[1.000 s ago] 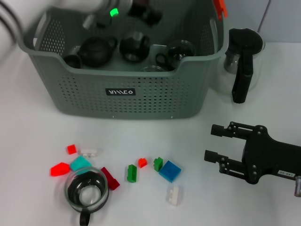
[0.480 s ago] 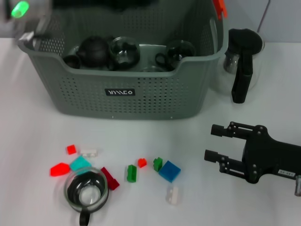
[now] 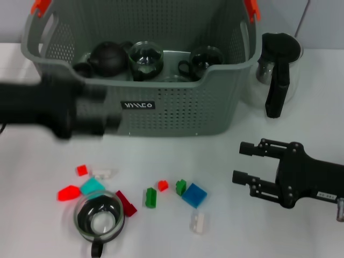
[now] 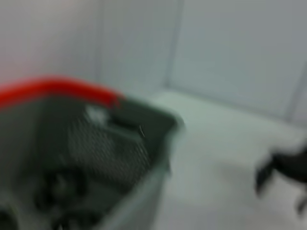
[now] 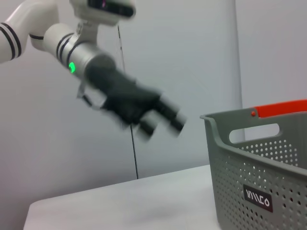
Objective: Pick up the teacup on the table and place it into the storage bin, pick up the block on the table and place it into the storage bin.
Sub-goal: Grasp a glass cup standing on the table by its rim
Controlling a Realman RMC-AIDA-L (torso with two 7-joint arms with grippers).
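The left gripper (image 3: 99,115) sweeps across the left of the head view as a dark blur, in front of the storage bin's (image 3: 177,115) front wall, and whether its fingers are apart or together I cannot tell. From the right wrist view the same gripper (image 5: 160,120) hangs in the air at centre frame, off the desk, to the left of the bin (image 5: 259,191).

The bin fills the upper middle of the head view, orange clips at both top corners, black label on its front. Inside it sit a dark teapot (image 3: 107,58), a glass cup (image 3: 145,58) and another glass cup (image 3: 205,59). In the left wrist view the bin's rim (image 4: 120,103) with its orange clip shows at the left, smeared.

At lower left of the head view a teacup (image 3: 99,217) stands upright on the white desk (image 3: 43,177), glass with a dark handle toward the bottom edge. Blocks lie scattered around it: a red block (image 3: 68,193) and a teal block (image 3: 92,187) just beside its upper left, a green block (image 3: 151,198) and a blue block (image 3: 194,195) to its right, a white block (image 3: 198,222) lower right of those.

The right gripper (image 3: 241,161) hangs at lower right above the desk, fingers apart and holding nothing, pointing left. A glass jug (image 3: 279,64) with a black handle stands at upper right, just beside the bin.
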